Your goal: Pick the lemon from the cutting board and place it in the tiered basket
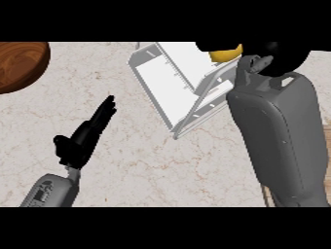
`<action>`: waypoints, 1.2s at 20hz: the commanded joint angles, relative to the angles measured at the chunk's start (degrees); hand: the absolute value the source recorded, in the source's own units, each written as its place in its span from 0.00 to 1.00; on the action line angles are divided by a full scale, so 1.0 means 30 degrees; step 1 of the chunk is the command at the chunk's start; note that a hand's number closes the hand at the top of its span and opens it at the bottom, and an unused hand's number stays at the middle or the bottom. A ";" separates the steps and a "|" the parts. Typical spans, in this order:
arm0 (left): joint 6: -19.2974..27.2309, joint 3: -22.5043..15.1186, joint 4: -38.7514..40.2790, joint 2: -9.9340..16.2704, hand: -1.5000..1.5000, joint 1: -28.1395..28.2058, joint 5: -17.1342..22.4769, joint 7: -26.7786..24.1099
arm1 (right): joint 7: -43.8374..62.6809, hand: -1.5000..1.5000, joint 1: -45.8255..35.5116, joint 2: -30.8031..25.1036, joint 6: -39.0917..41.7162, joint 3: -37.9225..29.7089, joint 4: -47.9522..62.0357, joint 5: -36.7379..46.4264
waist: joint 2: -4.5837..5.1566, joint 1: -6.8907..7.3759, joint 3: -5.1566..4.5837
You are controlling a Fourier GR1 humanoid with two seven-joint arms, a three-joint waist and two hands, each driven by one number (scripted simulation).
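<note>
Overhead, right hand (269, 56) fingers curl round the lemon (226, 54) above the white tiered basket (170, 80); left hand (89, 129) fingers straight over marble counter (147, 165).

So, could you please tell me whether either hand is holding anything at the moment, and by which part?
The right hand is curled round the lemon above the white basket, hiding most of it. The left hand holds nothing.

The scene is evenly and fairly brightly lit, with no single source of light to be made out. Hardly any cast shadows are seen on the pale marbled counter (161, 160). A soft sheen is shown along the grey right forearm (283, 141), while the white tiered basket (170, 78) appears nearly washed out. The black hands are rendered almost without detail.
</note>
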 commanded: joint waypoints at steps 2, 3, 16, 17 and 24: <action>0.0041 -0.0122 0.0274 -0.0303 0.50 -0.0228 -0.0180 0.0138 | 0.2916 1.00 -0.3416 0.0100 -0.2596 -0.1106 0.5552 -0.1024 | 0.0063 0.0115 0.0009; -0.0208 0.0374 0.0363 -0.0093 0.50 -0.0596 0.0153 -0.0033 | 0.2089 1.00 -0.3678 0.0100 -0.3007 -0.1881 0.6582 -0.0868 | 0.0109 0.0011 0.0009; -0.0182 0.0055 0.0590 -0.0265 0.50 0.0016 -0.0514 -0.0545 | -0.0081 1.00 -0.6193 0.0099 -0.9446 -0.5861 1.2896 -0.4838 | 0.0103 0.0201 0.0039; -0.0099 -0.0313 0.0688 -0.0763 0.50 -0.0290 -0.0523 -0.0030 | 0.0825 1.00 -0.6607 0.0099 -0.9916 -0.6302 1.2509 -0.5575 | 0.0044 0.0232 0.0044; 0.0028 0.0005 0.0220 -0.0626 0.50 -0.0563 -0.0546 0.0360 | -0.1034 0.00 -0.7330 0.0101 -1.3859 -0.7151 1.4776 -0.7662 | -0.0039 -0.0016 0.0042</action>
